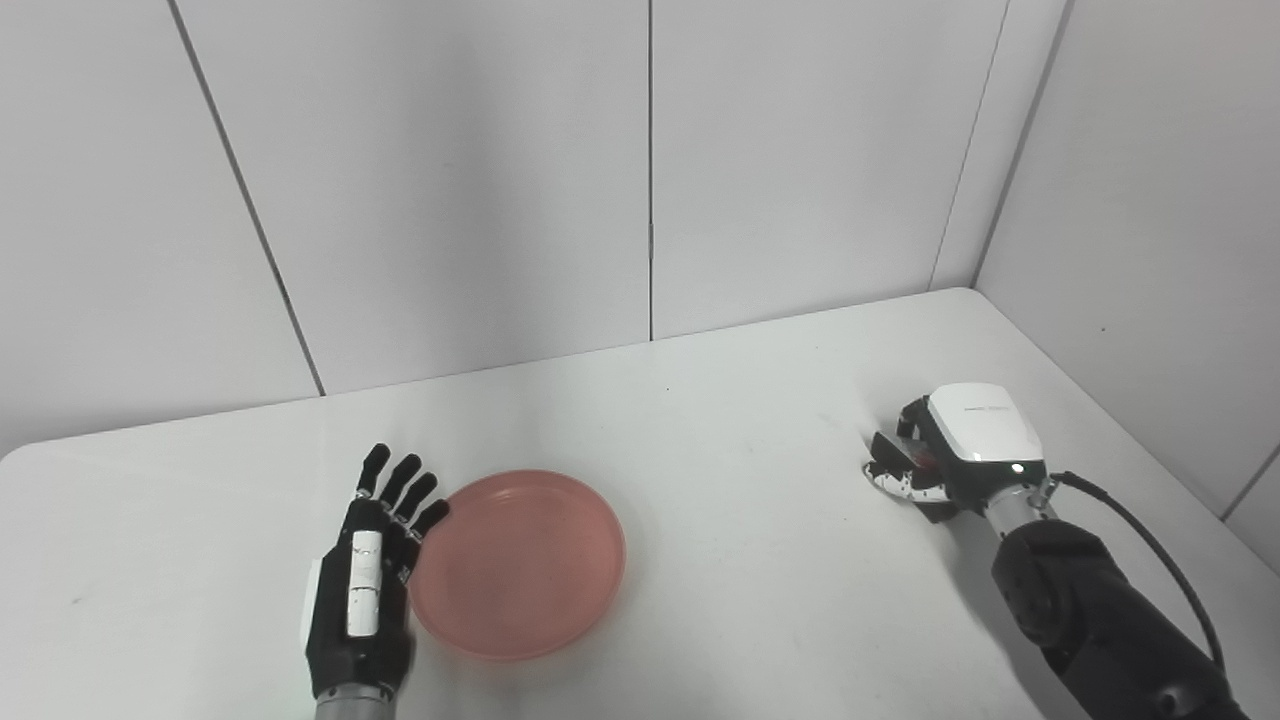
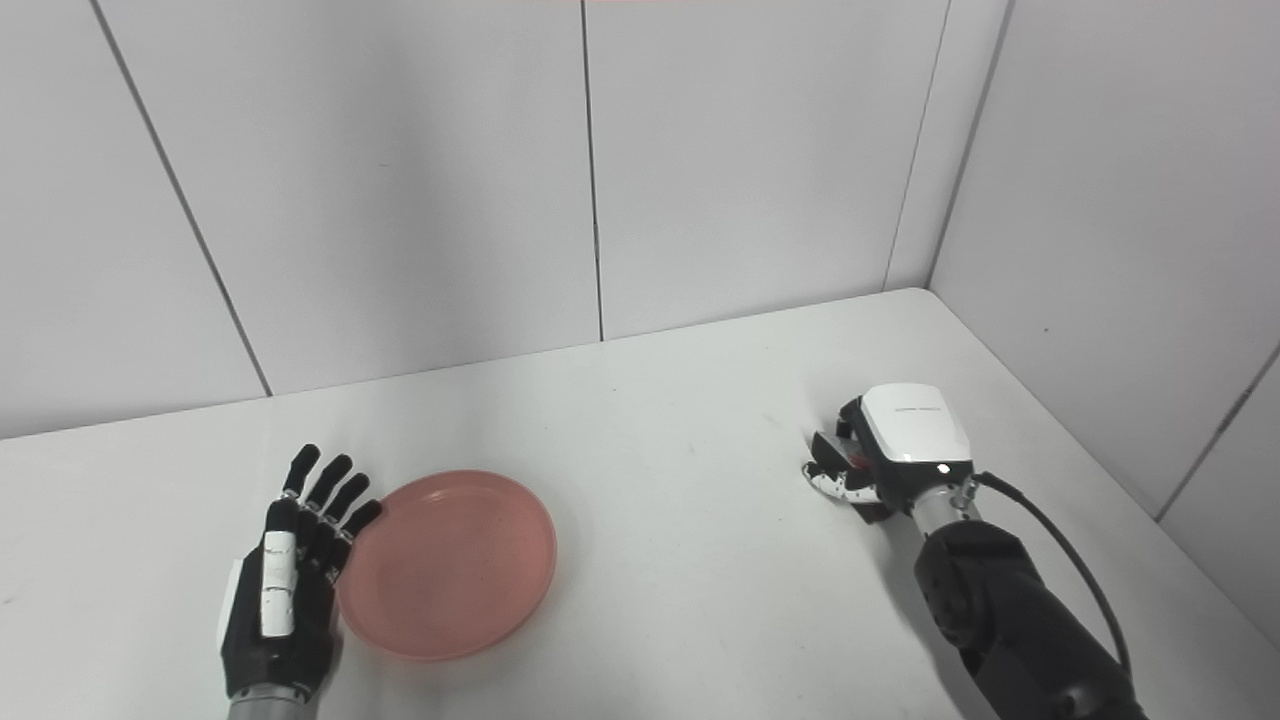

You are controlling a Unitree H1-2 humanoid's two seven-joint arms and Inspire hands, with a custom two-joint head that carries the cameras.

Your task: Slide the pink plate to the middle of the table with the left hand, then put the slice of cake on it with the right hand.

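One plate [image 1: 520, 562] beside left hand [image 1: 365, 585]

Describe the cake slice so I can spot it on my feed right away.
Look at the white table, right side near the corner. Under the curled fingers of the right hand sits the cake slice, small and dark with a bit of red, far from the pink plate.

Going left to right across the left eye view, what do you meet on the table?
Left robot hand, open beside the plate → pink plate → slice of cake, mostly hidden under the fingers → right robot hand, curled over the cake.
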